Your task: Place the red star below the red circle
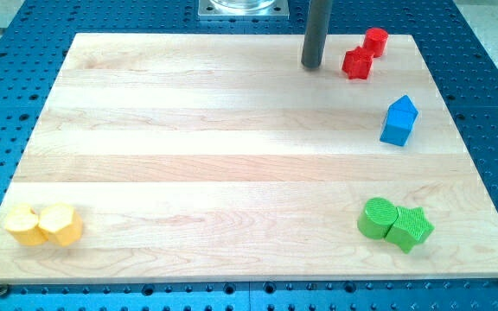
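The red star [358,63] lies near the board's top right, touching the red circle [375,41], which sits just up and to the right of it. My tip [311,65] stands on the board a short way to the left of the red star, apart from it.
A blue block [399,120] lies at the right edge below the red pair. A green circle [376,217] and green star [410,228] touch at the bottom right. Two yellow blocks [25,225] [60,225] touch at the bottom left. The wooden board [214,155] rests on a blue perforated table.
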Robot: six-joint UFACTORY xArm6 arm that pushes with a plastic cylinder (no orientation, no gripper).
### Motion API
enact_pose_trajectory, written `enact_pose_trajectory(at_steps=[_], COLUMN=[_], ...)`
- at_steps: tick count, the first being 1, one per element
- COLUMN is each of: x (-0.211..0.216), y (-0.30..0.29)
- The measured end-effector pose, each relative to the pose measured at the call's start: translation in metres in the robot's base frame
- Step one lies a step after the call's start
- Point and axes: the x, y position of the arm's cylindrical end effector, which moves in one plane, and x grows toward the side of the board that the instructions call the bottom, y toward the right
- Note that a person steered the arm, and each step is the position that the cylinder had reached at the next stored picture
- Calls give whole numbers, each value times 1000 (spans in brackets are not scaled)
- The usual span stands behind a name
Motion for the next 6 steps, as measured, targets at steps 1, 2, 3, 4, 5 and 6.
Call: enact_pose_trajectory(at_steps=[1,2,3,4,5,6], x=[1,11,32,27,24,23], y=[36,32,31,64,82,81])
